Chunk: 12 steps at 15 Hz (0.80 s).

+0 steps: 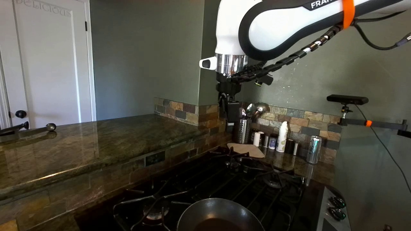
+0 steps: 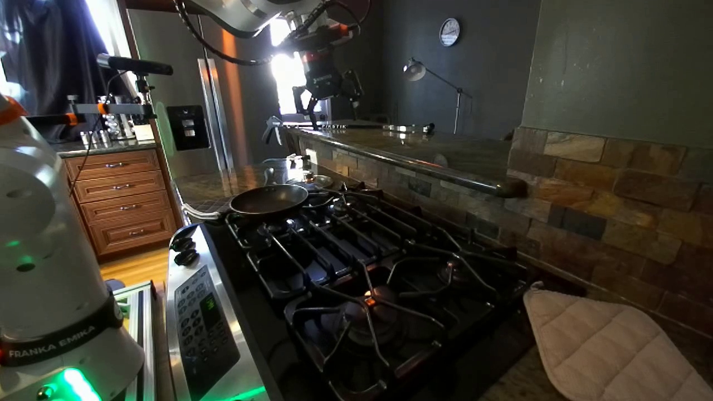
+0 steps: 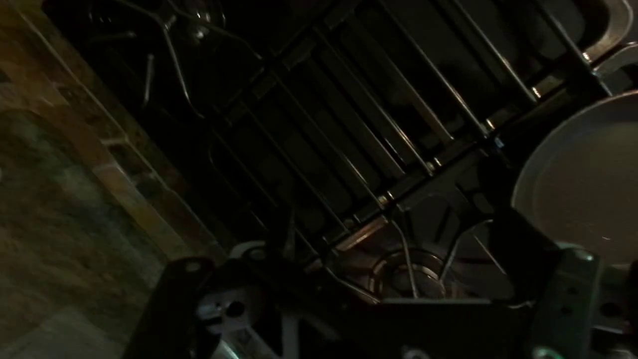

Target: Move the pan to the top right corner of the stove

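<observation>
The gripper (image 3: 396,229) is held above the stove (image 2: 267,323), its jaws spread apart. The pan (image 2: 269,199) is seated on the grates (image 2: 328,245) at one end, near a pair of knobs (image 2: 185,250). At the opposite end, a quilted pot holder (image 2: 613,345) is laid.

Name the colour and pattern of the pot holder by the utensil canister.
The pot holder is pale beige, quilted, clearest in an exterior view.

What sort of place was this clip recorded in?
Probably a home kitchen: there's a gas stove with a frying pan on it, and what looks like a large metallic fridge beyond.
</observation>
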Motion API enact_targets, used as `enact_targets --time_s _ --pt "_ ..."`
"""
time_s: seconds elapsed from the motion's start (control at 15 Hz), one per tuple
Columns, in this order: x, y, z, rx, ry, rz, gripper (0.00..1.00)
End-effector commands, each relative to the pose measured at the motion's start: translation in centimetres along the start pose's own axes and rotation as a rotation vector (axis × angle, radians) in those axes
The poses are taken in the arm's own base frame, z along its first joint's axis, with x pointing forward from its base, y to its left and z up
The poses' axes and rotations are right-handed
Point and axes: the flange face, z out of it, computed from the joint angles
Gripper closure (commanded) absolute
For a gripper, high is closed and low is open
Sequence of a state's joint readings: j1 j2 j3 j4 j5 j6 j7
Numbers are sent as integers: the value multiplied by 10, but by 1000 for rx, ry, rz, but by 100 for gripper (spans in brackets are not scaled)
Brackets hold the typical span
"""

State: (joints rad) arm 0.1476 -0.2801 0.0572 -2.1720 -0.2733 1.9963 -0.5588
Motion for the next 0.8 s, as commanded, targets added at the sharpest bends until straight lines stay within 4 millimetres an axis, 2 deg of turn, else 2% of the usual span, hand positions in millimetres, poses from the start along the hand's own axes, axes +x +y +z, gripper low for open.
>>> enact_targets --time_s 0.0,0.27,0.33,0.73 --pt "24 -14 -1 88 79 -158 0" --pt "42 -25 7 184 109 -342 0" --pt "32 -26 2 126 98 -262 0" --pt "40 -25 9 149 108 -326 0"
